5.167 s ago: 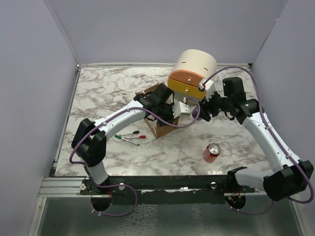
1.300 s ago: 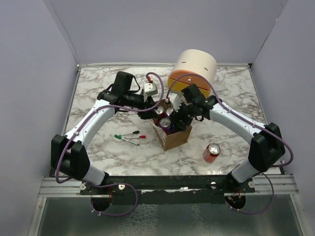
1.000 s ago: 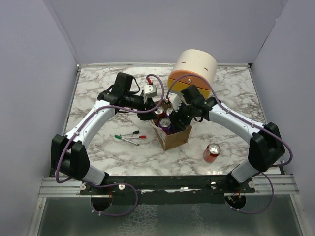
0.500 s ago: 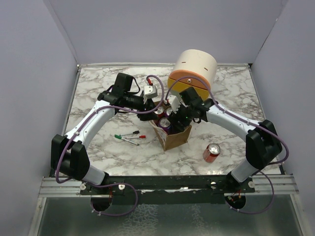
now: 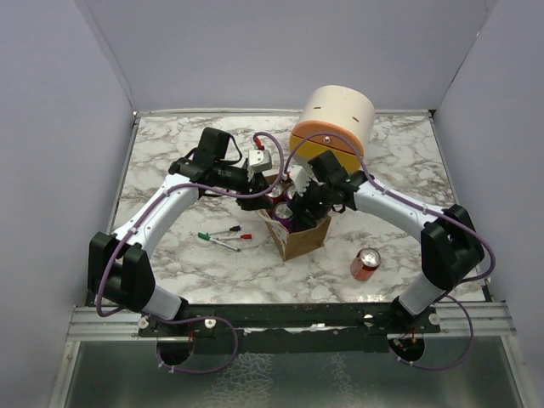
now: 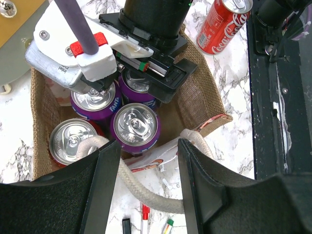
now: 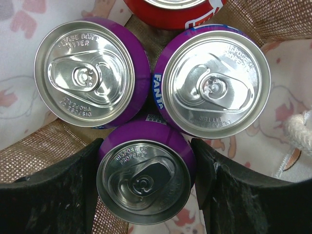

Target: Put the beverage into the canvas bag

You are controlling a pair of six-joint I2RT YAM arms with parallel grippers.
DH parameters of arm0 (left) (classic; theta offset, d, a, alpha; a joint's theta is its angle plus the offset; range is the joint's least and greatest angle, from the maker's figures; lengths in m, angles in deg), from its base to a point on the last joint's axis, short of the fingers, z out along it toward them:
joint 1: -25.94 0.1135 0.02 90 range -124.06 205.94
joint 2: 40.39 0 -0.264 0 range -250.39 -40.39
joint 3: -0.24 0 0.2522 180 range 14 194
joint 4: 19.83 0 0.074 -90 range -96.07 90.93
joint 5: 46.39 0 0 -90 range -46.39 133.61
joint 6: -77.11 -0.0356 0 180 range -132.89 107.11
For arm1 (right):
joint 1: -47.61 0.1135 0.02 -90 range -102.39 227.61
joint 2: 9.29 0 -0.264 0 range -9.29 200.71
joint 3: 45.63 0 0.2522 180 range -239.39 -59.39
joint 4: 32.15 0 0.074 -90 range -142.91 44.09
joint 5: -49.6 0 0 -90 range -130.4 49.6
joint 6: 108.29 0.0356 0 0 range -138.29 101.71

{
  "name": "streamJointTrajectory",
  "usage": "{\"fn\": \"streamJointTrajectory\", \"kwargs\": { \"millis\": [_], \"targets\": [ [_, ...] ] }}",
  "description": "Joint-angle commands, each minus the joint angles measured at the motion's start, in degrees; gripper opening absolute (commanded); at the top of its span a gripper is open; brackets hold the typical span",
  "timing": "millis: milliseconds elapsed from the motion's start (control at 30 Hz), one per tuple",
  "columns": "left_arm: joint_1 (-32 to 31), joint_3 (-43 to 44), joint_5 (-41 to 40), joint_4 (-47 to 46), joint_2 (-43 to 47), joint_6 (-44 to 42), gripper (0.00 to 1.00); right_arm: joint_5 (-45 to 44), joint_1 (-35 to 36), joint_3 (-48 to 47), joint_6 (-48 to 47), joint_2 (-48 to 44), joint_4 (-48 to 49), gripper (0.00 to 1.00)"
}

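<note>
- Where the canvas bag [image 5: 299, 240] stands open at mid-counter, the beverage [image 7: 144, 183], a purple can, sits upright inside it, silver top up, toward the bag's right side.
- The right pincer [image 7: 145, 148] reaches down into the bag and is clenched on that can, one black finger [image 7: 53, 195] pressed against each flank.
- A second purple can [image 7: 85, 73] and a third purple can [image 7: 214, 90], this one lettered Fanta, stand upright against the held one.
- A red can [image 7: 175, 9] stands beyond those two. The right wrist view catches only its edge.
- All four cans are packed close together between the bag's coarse brown walls.
- A pale rope handle [image 6: 146, 196] droops over the bag's near rim and down onto the marble.
- The left pincer [image 6: 146, 146] hovers over that near rim, its fingers half open and gripping nothing. The rope handle runs beneath the gap.
- The round cream drawer unit [image 5: 336, 119], with an orange drawer front, stands just behind the bag on the far side.
- A Coca-Cola can [image 5: 366, 263] stands upright on the counter [image 5: 170, 153], on the right arm's side, apart from the bag.
- A few markers [image 5: 225, 238], with red and green caps showing, lie on the left arm's side of the bag, near it but not touching.
</note>
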Motion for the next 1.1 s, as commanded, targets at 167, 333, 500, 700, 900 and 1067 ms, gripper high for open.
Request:
{"fn": "streamJointTrajectory", "kwargs": {
  "millis": [167,333,500,700,900,1067],
  "targets": [
    [0.1,-1.1,1.3,1.8,1.2,-1.7,0.53,0.3,0.3,1.2,-0.8,2.2,2.7,0.30],
    [0.1,-1.1,1.3,1.8,1.3,-1.7,0.53,0.2,0.3,1.5,-1.5,1.4,2.0,0.37],
    [0.1,-1.3,1.2,1.9,1.7,-1.8,0.53,1.1,0.3,1.0,-2.1,0.5,1.0,0.48],
    [0.1,-1.3,1.0,2.1,1.8,-1.9,0.53,2.0,0.3,-0.2,-2.2,-0.1,-0.5,0.62],
    [0.1,-1.3,1.0,2.0,1.8,-2.0,0.53,2.2,0.3,-1.9,-2.2,-1.1,-1.8,0.72],
    [0.1,-1.4,0.9,2.1,1.9,-2.2,0.53,2.6,0.3,-3.0,-2.3,-1.7,-2.6,0.81]
  ]
}}
